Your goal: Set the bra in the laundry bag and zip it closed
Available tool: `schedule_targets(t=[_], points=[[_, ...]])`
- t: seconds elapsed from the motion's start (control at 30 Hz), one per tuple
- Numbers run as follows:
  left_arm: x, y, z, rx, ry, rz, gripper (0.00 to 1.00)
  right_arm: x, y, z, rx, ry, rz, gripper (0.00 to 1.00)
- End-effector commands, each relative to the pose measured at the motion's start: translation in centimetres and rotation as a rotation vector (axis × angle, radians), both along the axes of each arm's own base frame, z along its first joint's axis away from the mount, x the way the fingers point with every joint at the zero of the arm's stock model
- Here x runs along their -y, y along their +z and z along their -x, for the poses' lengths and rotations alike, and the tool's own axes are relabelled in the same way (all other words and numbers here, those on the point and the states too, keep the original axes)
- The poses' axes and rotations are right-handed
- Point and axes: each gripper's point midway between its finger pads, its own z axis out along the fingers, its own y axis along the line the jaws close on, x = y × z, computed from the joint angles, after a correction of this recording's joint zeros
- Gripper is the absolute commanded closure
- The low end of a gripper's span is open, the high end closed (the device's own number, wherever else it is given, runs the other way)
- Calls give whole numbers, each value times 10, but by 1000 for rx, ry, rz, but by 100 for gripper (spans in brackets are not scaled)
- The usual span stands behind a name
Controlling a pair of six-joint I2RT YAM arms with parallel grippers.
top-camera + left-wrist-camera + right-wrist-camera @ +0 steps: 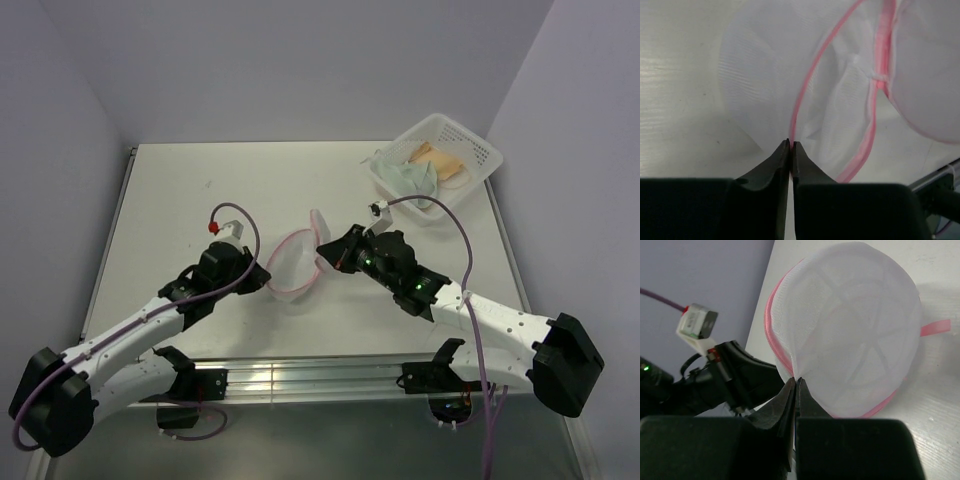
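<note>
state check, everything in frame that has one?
laundry bag: unzipped, lid open, pinched from both sides.
left gripper: shut on the bag's pink rim.
right gripper: shut on the bag's mesh edge.
basket: upright, holding crumpled garments.

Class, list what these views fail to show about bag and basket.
Top view: cloths heaped in the white perforated plastic basket; too small to identify.
Left wrist view: round white mesh laundry bag, cut by top edge; zipper slider unseen.
Right wrist view: mesh veils bag's inside.
</note>
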Motion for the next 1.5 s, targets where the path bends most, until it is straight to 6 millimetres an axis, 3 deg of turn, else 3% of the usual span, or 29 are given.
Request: schedule_targets(t=[0.0, 0.03, 0.13, 0.23, 0.47, 0.67, 0.77, 0.9, 1.03, 1.1, 1.13, 1.2, 1.23, 1.3, 1.33, 1.47], points=[[1, 15, -24, 85, 52, -14, 91, -1, 15, 3, 56, 26, -43, 100], [-3, 15, -28, 94, 77, -26, 100, -1, 14, 3, 57, 29, -40, 100], [-10, 27, -31, 121, 118, -30, 100, 1, 12, 6, 57, 34, -37, 100], [-31, 39, -37, 154, 218, -71, 100, 5, 8, 8, 56, 35, -29, 100], [-66, 52, -31, 176, 330, -120, 100, 19, -11, 9, 34, -9, -1, 100], [-91, 63, -29, 189, 391, -135, 100, 13, -28, 11, -7, 3, -20, 98], [-96, 70, -30, 207, 398, -123, 99, 11, -37, 8, -26, -2, -6, 94], [-91, 54, -35, 164, 378, -135, 92, 15, -61, 10, -73, -18, 27, 88], [-84, 47, -38, 148, 360, -121, 89, 32, -81, 5, -94, -63, 124, 71], [-84, 49, -39, 158, 360, -115, 88, 40, -79, 0, -63, -83, 178, 57], [-85, 51, -38, 163, 361, -114, 84, 46, -72, -2, -51, -96, 196, 43], [-87, 56, -37, 177, 367, -108, 76, 60, -68, -3, -25, -110, 276, 33], [-87, 57, -36, 180, 365, -106, 73, 63, -55, -8, 0, -124, 283, 28], [-85, 60, -34, 186, 354, -96, 62, 75, -47, -11, 31, -132, 352, 27], [-86, 63, -34, 192, 354, -92, 58, 83, -26, -17, 68, -179, 357, 30], [-85, 81, -31, 228, 336, -76, 36, 129, 13, -41, 138, -325, 420, 41]])
